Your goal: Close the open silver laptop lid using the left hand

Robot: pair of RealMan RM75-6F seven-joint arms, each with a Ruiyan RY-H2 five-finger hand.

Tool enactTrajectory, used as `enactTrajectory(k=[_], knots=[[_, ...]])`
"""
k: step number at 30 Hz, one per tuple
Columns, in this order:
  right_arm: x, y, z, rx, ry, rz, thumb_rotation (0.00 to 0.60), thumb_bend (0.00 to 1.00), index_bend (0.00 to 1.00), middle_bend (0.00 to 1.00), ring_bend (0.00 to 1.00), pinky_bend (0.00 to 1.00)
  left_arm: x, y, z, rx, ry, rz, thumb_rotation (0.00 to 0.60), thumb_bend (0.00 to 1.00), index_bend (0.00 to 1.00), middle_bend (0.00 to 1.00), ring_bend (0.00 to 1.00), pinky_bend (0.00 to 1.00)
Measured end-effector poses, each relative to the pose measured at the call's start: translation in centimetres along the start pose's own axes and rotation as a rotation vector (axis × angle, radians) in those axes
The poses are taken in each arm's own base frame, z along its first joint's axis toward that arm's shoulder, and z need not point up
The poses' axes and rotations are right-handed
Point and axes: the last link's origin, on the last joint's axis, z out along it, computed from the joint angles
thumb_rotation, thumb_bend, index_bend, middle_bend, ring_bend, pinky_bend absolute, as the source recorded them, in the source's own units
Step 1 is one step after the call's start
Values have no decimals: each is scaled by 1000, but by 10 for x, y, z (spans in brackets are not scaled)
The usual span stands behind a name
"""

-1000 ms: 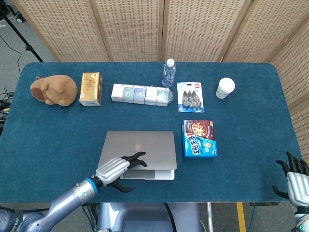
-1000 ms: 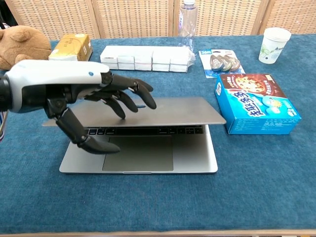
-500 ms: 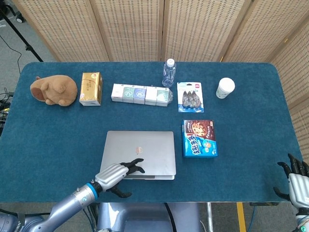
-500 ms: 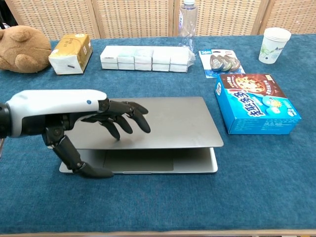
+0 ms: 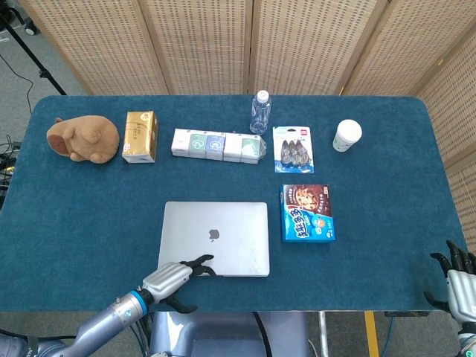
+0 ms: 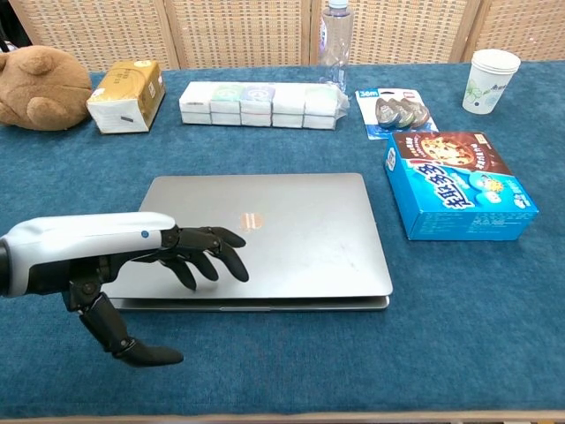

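Observation:
The silver laptop [image 5: 215,238] [image 6: 265,234] lies near the table's front edge with its lid almost shut, a narrow gap left at the front. My left hand [image 5: 172,279] [image 6: 124,265] is at the lid's front left corner, fingers spread over the lid and thumb hanging below the front edge; it holds nothing. Whether the fingertips touch the lid is unclear. My right hand [image 5: 461,281] shows only at the bottom right corner of the head view, fingers apart, empty.
A blue snack box [image 5: 307,213] [image 6: 459,185] lies right of the laptop. Along the back stand a plush bear [image 5: 82,138], a gold carton [image 5: 140,135], a row of small cartons [image 5: 218,144], a water bottle [image 5: 259,112], a blister pack [image 5: 293,149] and a paper cup [image 5: 346,134].
The laptop lid went from half open to almost shut. My left hand followed it down and drew back toward the table's front edge.

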Motion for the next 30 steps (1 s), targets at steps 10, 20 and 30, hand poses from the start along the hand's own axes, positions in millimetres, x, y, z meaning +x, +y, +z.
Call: enactTrajectory(k=[10,20,30], knots=[[-3,1,0,-6,-6,1,600,240,220,0,0,0,-7,-10,-1,25,-15,-16,600,251,233,46,173,221],[-3,3,0,-13,-3,7,600,240,220,0,0,0,11,-4,3,-1,50,13,600,250,233,46,166,221],[-1,2,-2,-6,2,15,600,240,220,0,0,0,49,0,-4,-1,186,142,600,251,233,45,163,221]])
